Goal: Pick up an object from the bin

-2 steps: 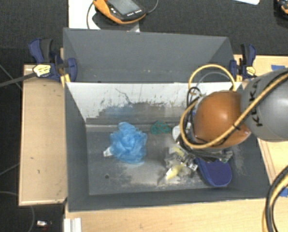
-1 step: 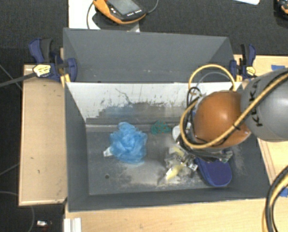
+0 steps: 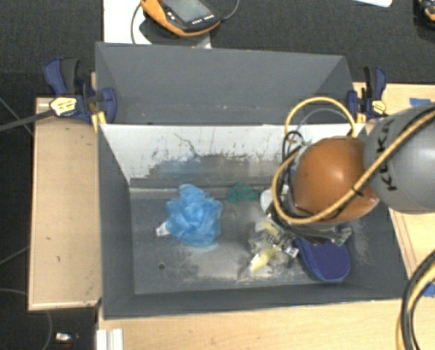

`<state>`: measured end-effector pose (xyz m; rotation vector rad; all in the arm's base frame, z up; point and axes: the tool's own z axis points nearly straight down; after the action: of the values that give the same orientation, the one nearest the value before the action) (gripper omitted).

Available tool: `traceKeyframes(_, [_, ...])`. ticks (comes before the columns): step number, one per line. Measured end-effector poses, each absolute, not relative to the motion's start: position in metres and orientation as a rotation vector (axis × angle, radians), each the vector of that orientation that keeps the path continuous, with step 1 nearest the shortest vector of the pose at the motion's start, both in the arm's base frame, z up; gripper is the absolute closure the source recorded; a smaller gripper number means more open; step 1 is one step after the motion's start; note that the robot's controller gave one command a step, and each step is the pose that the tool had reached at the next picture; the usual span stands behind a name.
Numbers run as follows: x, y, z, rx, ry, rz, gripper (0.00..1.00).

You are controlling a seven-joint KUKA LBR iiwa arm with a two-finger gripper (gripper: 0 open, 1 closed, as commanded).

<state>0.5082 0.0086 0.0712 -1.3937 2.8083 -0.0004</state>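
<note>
Camera view: arm [image 3: 414, 168] reaches from right, tool [image 3: 276, 243] over yellowish clutter [image 3: 263, 260]; its grip cannot be told.

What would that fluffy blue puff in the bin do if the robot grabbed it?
The blue puff looks like ruffled mesh, so it would probably squish rather than stay stiff. It seems airy, so it is likely light for its size. Its bunchy shape rests on the bin floor, so it probably would slide, not roll.
</note>
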Motion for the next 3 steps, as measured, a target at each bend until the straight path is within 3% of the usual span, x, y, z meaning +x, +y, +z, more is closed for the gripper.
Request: traceKeyframes(3, [0.507,0.009,0.125,-1.387,2.813,0.003,1.00])
